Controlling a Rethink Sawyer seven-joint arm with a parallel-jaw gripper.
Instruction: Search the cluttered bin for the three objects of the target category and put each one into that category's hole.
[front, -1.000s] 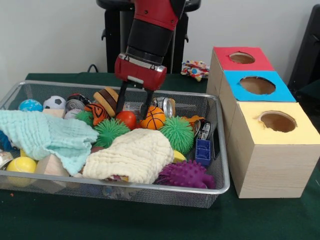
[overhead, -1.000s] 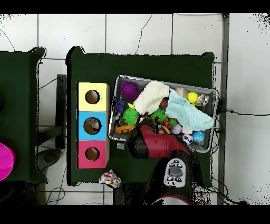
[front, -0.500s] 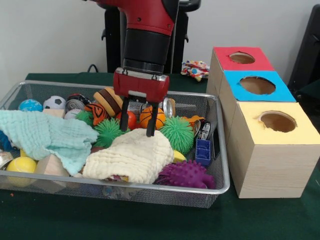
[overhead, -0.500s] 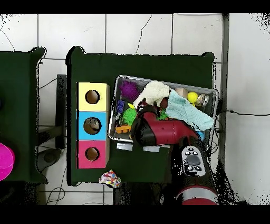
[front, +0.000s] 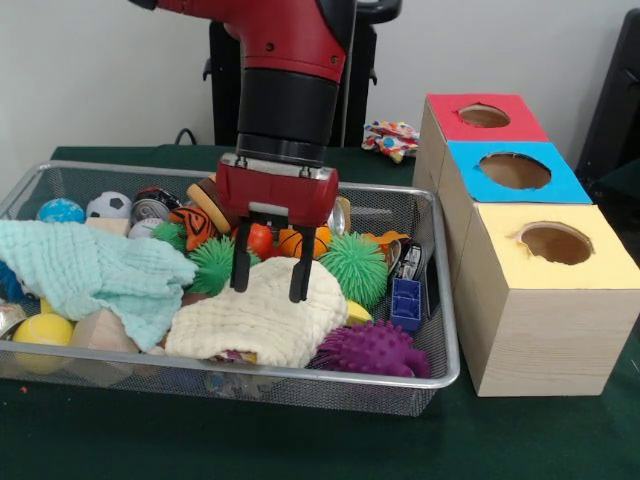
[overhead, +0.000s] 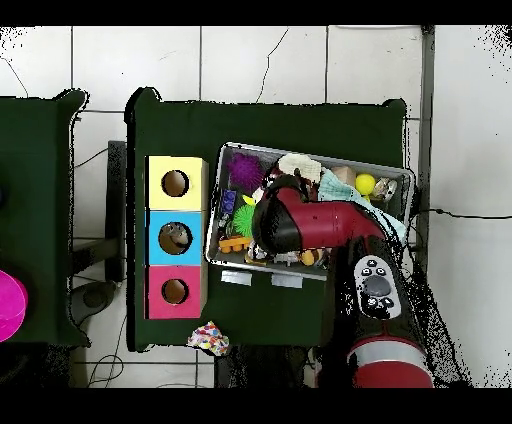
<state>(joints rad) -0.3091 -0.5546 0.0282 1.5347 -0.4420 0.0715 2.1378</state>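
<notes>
Since my gripper (front: 270, 290) hangs spread over the cream cloth (front: 262, 318) — probably not touching — I'd pinch its 12 o'clock edge.

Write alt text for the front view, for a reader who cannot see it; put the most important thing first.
A red and black robot arm holds its open gripper just above a cream cloth in a wire mesh bin crowded with balls, spiky toys, cans and a mint cloth. To the right stand three boxes with round holes on top: red, blue and yellow.
</notes>
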